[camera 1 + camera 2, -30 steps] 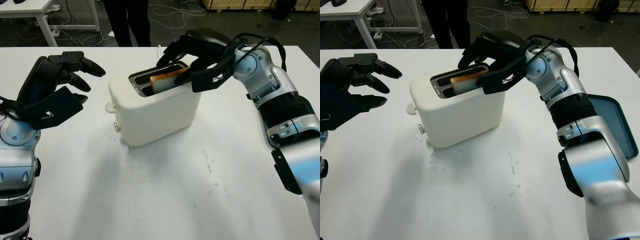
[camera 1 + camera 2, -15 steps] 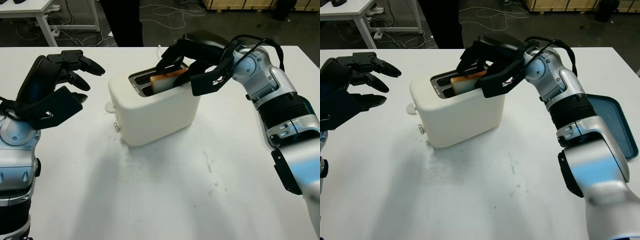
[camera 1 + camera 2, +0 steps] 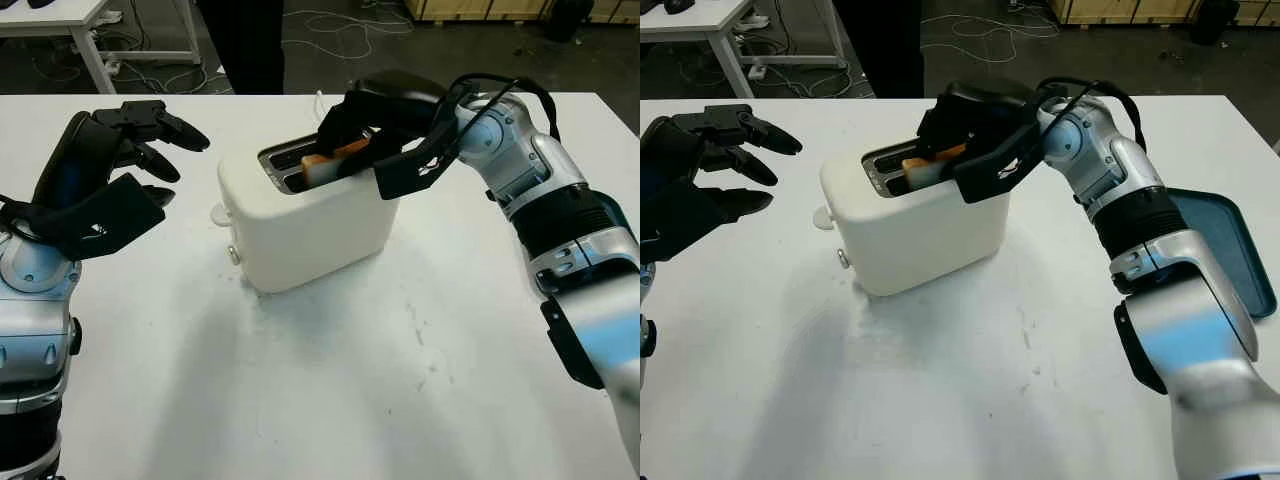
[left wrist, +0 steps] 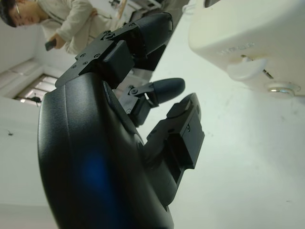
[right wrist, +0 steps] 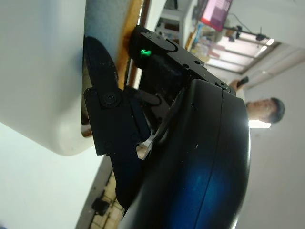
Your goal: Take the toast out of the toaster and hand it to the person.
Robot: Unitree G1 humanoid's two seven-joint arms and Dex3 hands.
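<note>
Right robot hand point(image 3: 375, 125): we see it lower and further over the toaster than half a second ago; the palm now covers the far end of the slots, fingers reaching down on both sides of the toast. Whether they actually pinch it we cannot tell.
Toast point(image 3: 328, 162): standing in the slot on the robot's side, crust edge poking above the top; it sits no higher than a second ago, so not lifted yet.
Toaster point(image 3: 300, 220): white, two-slot, mid-tabletop, unmoved; lever knob on its left end.
Right wrist view: the thumb lies over the toaster's top, the other fingers go over the rim toward the toast's brown edge point(image 5: 131, 36).
Left robot hand point(image 3: 105, 175): open, holding nothing, raised above the tabletop point(image 3: 330, 400) well left of the toaster, same place as before.
Person point(image 3: 245, 40): dark legs at the far edge of the tabletop, behind the toaster.
Blue tray point(image 3: 1230, 245): at the right edge, untouched.
Meaning for task: we judge the reach is over and the grasp is closing; the lift and the handover are still to come.
Risk: toast may crumble or slip if pinched only at the crust.
</note>
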